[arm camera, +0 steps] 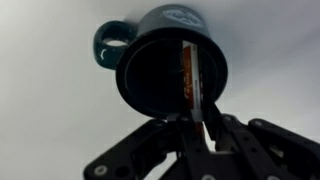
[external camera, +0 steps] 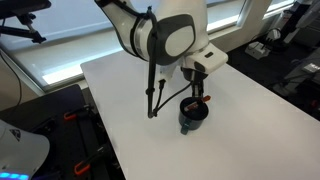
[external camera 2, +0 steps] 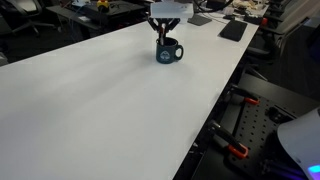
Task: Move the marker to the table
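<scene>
The wrist view looks down into the cup (arm camera: 150, 75). There the marker (arm camera: 187, 75) stands on a slant inside the dark hollow, its orange side catching light, its far end deep in the cup and its near end rising past the rim towards the camera. The tool (arm camera: 197, 125) comes in from the lower edge of that view, and its two black fingers are drawn in tight on the marker's near end, pinching it. The cup's teal handle (arm camera: 110, 42) sticks out at the upper left.

Both exterior views show what the wrist camera cannot: the white arm (external camera: 165, 38) bending down from above, and the tool (external camera: 195, 92) hanging straight over the cup (external camera: 192, 118), just above its rim. From the far side the tool (external camera 2: 165, 30) and the cup (external camera 2: 168, 52) look small, and the marker can be made out there only as a thin pale stick.

The cup sits upright on the desk (external camera: 120, 90) — a wide, plain white top. Seen lengthwise, the desk (external camera 2: 100, 100) runs away from the camera with the cup near its far end. Round it the room is dark: black frames with orange clamps (external camera 2: 240, 150) beside the desk edge, a flat black slab (external camera 2: 232, 30) beyond, and a bright window strip (external camera: 60, 45) behind the arm.
</scene>
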Controlling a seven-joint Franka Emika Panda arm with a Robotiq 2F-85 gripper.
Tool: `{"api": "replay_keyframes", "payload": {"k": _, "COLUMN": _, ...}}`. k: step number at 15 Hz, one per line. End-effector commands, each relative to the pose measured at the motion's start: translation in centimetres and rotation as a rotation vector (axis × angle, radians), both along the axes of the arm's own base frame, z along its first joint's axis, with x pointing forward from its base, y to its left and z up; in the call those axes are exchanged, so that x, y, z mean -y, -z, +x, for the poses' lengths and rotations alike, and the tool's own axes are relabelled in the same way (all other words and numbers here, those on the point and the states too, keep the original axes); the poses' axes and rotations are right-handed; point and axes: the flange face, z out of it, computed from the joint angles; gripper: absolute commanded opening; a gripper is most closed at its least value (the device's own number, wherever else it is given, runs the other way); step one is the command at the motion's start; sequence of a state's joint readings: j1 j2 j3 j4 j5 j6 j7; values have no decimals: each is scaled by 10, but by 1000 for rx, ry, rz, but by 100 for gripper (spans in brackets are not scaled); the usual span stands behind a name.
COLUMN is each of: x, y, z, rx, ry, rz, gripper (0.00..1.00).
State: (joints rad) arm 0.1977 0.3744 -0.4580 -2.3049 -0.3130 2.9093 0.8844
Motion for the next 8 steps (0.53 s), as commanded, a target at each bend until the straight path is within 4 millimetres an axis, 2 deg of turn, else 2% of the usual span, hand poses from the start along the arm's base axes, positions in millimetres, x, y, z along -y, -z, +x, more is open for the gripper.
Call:
{"api": "replay_keyframes", "payload": {"k": 1, "x": -18, "y": -40, "z": -5, "rx": 35, "ry": -78, "rz": -20, "gripper": 5}}
{"api": "replay_keyframes", "payload": {"k": 5, "x": -47, "y": -86, "z": -2, "rx": 80, "ry": -203, "rz": -66, "gripper": 5}}
{"api": "replay_keyframes", "payload": {"k": 8, "x": -74, "y": -110, "z": -3, "rx": 79, "ry": -267, "rz": -48, "gripper": 5}}
